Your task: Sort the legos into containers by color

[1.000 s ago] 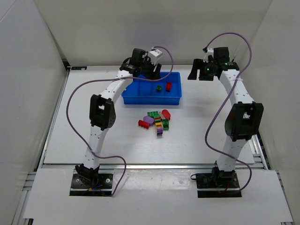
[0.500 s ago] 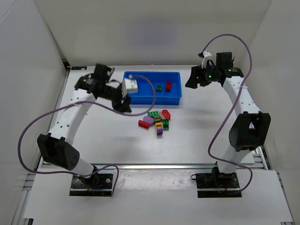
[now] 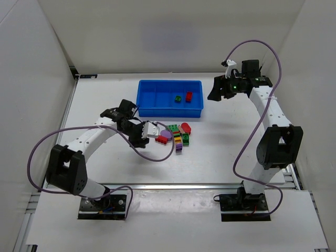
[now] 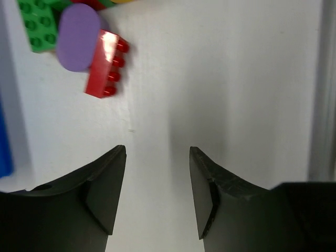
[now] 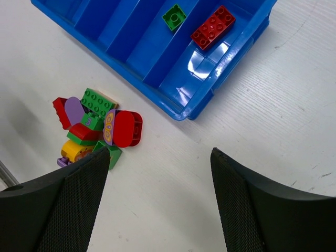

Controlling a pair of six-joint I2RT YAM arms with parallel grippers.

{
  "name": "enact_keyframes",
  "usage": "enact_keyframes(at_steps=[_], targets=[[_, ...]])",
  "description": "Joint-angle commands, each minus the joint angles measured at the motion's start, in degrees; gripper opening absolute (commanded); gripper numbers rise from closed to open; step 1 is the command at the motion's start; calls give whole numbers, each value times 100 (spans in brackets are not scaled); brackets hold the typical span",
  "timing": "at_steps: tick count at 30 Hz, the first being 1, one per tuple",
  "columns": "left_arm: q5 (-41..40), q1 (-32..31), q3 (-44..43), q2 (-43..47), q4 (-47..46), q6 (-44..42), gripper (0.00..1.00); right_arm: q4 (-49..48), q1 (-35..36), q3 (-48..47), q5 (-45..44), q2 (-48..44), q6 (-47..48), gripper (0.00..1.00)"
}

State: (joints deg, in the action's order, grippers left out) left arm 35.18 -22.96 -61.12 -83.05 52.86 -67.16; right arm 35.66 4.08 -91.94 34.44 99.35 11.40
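The blue tray [image 3: 155,100] of containers sits at the back of the table. One compartment holds a small green lego [image 5: 174,17], and the end compartment beside it holds a red lego [image 5: 213,27]. The other legos lie in a loose pile [image 3: 176,135] in front of the tray. My left gripper [image 4: 157,157] is low over the table just left of the pile, open and empty. A red lego [image 4: 105,64] and a purple oval piece [image 4: 79,37] lie just ahead of its tips. My right gripper [image 5: 160,155] hangs open and empty, high to the right of the tray.
White walls enclose the table on the left, back and right. A metal rail runs along the near edge [image 3: 168,185]. The left arm's purple cable [image 3: 152,157] loops over the table close to the pile. The tray's corner [image 5: 184,113] lies between the pile and my right gripper.
My left arm has swung from above the tray's middle down to the table beside the pile, and its jaws have narrowed. The right gripper has shifted only slightly.
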Motion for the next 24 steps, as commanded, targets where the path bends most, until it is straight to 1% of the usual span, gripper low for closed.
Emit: enact_keyframes(at_steps=[1,5,12,19,24], targets=[[7,-42,39,-97,-1040,-316,62,64,-30,-122,54,-48,55,80],[41,-68,-145,-624,-1322,-456,63,143,-38,-193,46,5,3,80],[182,-86,-839,-1626,-1322,-588,63,187,-135,-263,63,84,20,80],[235,-138,-1314,-2189,-1305,-658,63,301,-311,-377,151,207,-15,80],[288,-209,-1376,-2339,-1305,-694,62,354,-399,-438,169,278,11,80]])
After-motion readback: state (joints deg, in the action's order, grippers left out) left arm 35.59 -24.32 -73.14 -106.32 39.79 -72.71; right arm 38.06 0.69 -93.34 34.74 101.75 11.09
